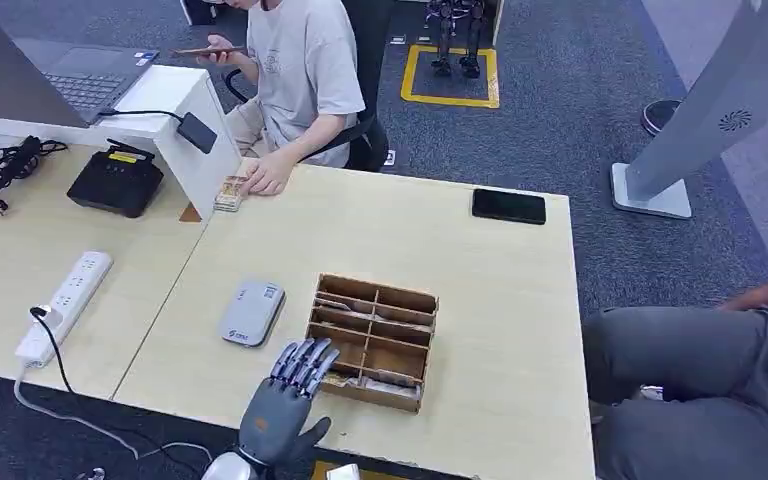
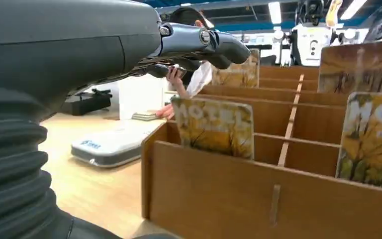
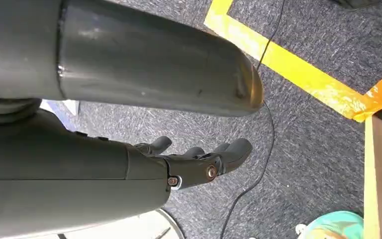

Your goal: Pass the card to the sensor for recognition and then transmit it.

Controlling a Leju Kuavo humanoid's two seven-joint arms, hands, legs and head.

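Tabletop (image 1: 480, 290) card box (image 1: 372, 340), left hand (image 1: 285, 400) alongside

Count: 1 wooden divider box (image 1: 372, 342), 10 compartments; 1 grey sensor (image 1: 252, 313) at its 9 o'clock; 1 black phone (image 1: 508, 206) at 1 o'clock; 1 power strip (image 1: 65, 307); 2 people.

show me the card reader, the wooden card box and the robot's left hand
card reader (image 1: 252, 313), head view, middle of its grey top.
wooden card box (image 1: 419, 299), head view, far right rim.
left hand (image 1: 288, 394), head view, back of the hand.
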